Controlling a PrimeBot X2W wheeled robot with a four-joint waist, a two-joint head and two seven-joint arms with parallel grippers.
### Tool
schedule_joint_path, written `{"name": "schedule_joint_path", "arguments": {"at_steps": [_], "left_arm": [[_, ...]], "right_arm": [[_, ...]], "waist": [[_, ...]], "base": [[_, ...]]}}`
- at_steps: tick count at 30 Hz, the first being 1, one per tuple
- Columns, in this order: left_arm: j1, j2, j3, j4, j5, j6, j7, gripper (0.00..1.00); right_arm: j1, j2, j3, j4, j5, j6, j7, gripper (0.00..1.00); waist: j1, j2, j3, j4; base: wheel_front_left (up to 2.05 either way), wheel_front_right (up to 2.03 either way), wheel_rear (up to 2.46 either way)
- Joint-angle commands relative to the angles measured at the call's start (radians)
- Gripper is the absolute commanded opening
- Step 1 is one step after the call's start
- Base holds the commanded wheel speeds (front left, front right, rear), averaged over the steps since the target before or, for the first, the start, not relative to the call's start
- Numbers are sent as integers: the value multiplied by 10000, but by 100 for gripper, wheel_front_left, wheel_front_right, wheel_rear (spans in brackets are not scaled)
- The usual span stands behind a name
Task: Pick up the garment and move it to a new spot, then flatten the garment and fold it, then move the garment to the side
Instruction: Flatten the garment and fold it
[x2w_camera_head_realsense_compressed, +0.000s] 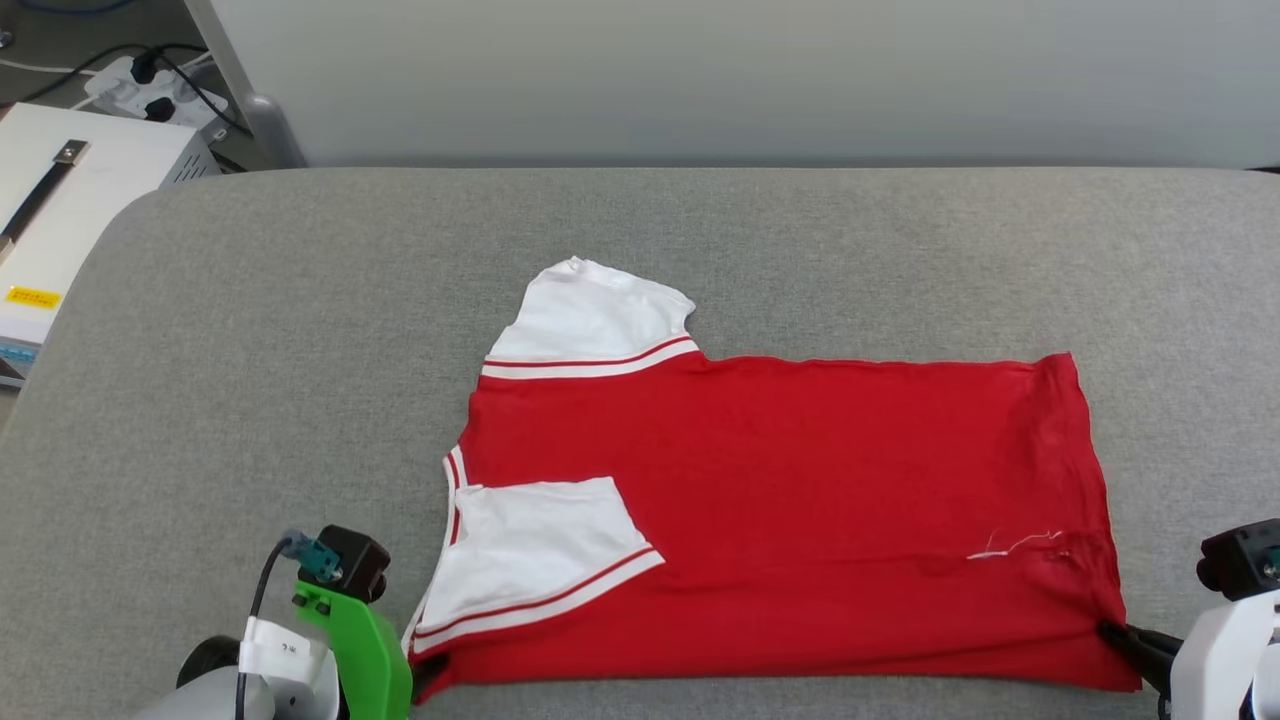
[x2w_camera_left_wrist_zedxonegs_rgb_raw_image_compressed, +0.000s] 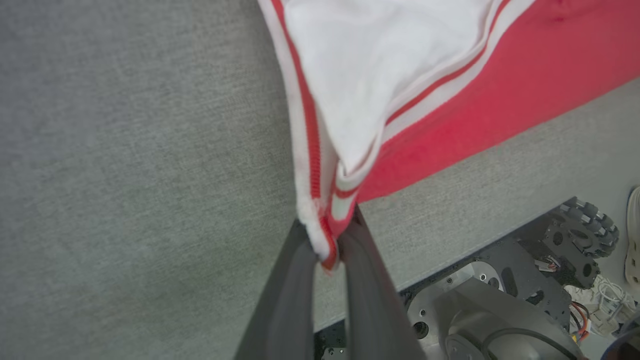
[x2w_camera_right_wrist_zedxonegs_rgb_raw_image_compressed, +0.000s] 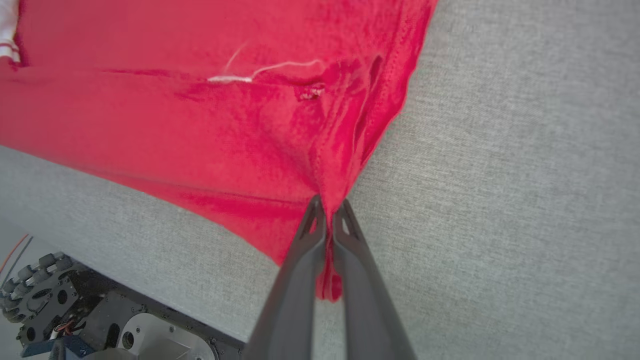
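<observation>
Left end effector (x2w_camera_left_wrist_zedxonegs_rgb_raw_image_compressed: 327, 244), right end effector (x2w_camera_right_wrist_zedxonegs_rgb_raw_image_compressed: 328, 212) pinch garment (x2w_camera_head_realsense_compressed: 780, 480) corners.

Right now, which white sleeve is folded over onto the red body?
The near sleeve, by the left gripper; the far sleeve sticks out onto the grey surface.

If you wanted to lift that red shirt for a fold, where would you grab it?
Probably its two near corners, from the robot's side: the T-shirt lies flat, so only edges offer thin cloth to pinch. The left gripper and right gripper hold them.

White box (x2w_camera_head_realsense_compressed: 90, 190) and power strip (x2w_camera_head_realsense_compressed: 150, 92) sit beside grey table (x2w_camera_head_realsense_compressed: 300, 330).
</observation>
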Motion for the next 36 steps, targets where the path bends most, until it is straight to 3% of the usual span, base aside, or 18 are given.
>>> {"name": "schedule_joint_path", "arguments": {"at_steps": [1,7,8,9,10,11,20,26,33,36], "left_arm": [[229,-54,10,208,-147,24,-17,0],[223,-443,-28,933,-211,-213,-153,0],[201,-489,16,1047,-202,-209,-258,16],[165,-500,53,1124,-150,-197,-368,47],[130,-497,87,1187,-83,-177,-487,100],[97,-477,120,1232,-9,-167,-617,100],[-352,395,870,-33,273,79,-1526,100],[-1421,720,1564,-662,869,551,-2064,100],[-3544,171,2084,-389,1601,577,-2093,100],[-4659,-214,2158,107,1876,300,-1892,100]], "right_arm": [[55,51,-35,196,-176,-9,46,0],[-269,561,266,1053,-290,-9,-36,0],[-327,633,294,1170,-277,-9,-123,0],[-358,684,298,1253,-267,-9,-226,27],[-380,728,287,1325,-270,-9,-350,79],[-406,759,268,1376,-309,-9,-536,100],[-216,912,-676,880,-896,-9,-2333,100],[-362,1761,-1996,44,-1823,-9,-3515,100],[-804,2899,-2936,-1097,-3063,-9,-4284,100],[-1055,3286,-3066,-1553,-3475,-9,-4402,100]], "waist": [[0,0,159,-44],[0,0,360,-22],[0,0,342,-3],[0,0,307,14],[0,0,265,29],[0,0,192,46],[0,0,-244,66],[0,0,-22,-156],[0,0,925,-595],[0,0,1477,-826]], "base": [[0,0,0],[0,0,0],[0,0,0],[0,0,0],[0,0,0],[0,0,0],[0,0,0],[0,0,0],[0,0,0],[0,0,0]]}}
